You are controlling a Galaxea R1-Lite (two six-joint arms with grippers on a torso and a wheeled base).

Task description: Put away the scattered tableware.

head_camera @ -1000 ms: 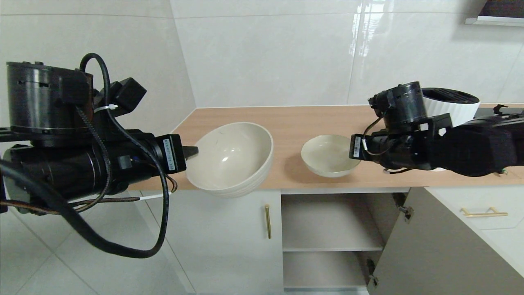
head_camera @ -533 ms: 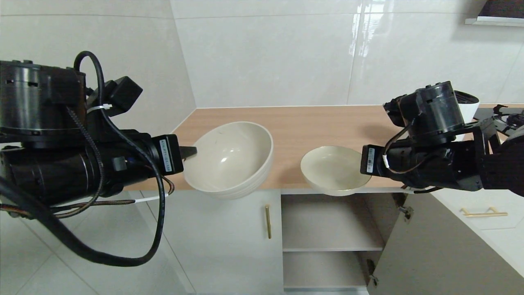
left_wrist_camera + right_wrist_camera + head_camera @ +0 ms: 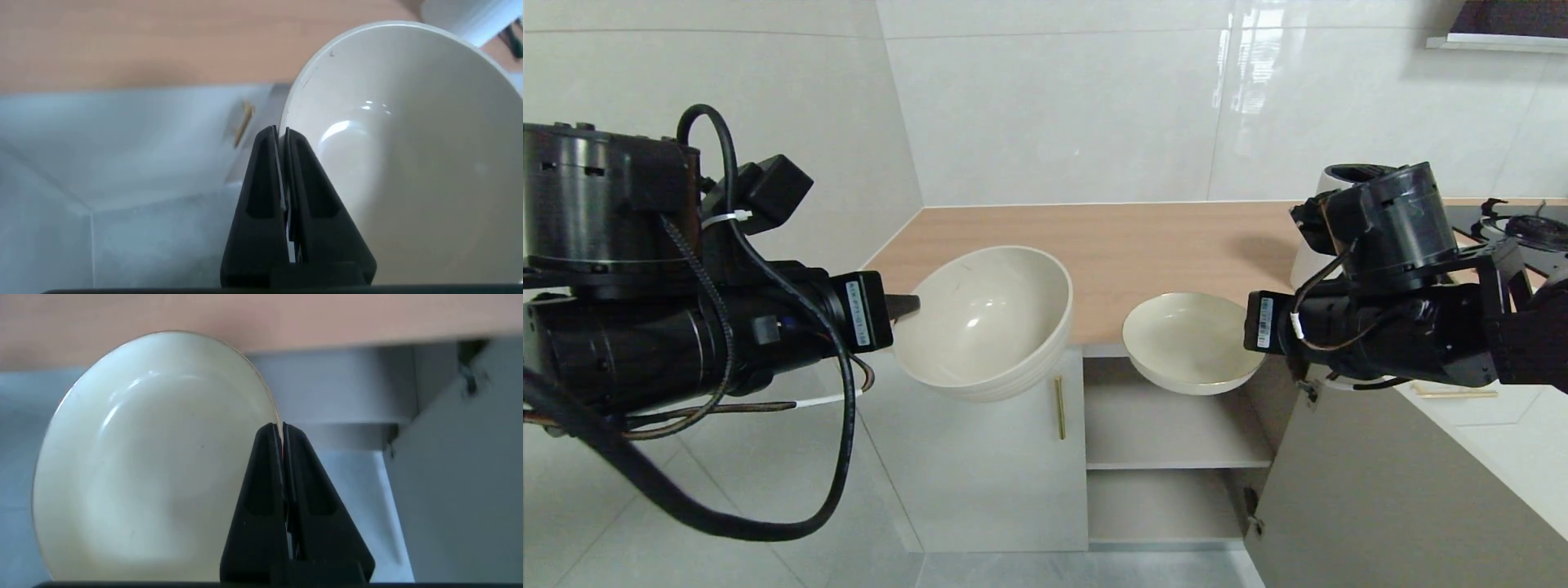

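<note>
Holds large bowl by its rim in left pincer, jaws closed down to the thickness of the wall. Hangs it tilted in the air, just off the front edge of the desk, toward the desk's left end. Holds small bowl likewise in right pincer, jaws nipped on the rim. Hangs it off the desk's front edge, over the open cabinet under the desk. Bowls side by side, apart.

Nothing is legible. The white sticker behind the left gripper and the white label behind the right gripper bear print too small to read.
</note>
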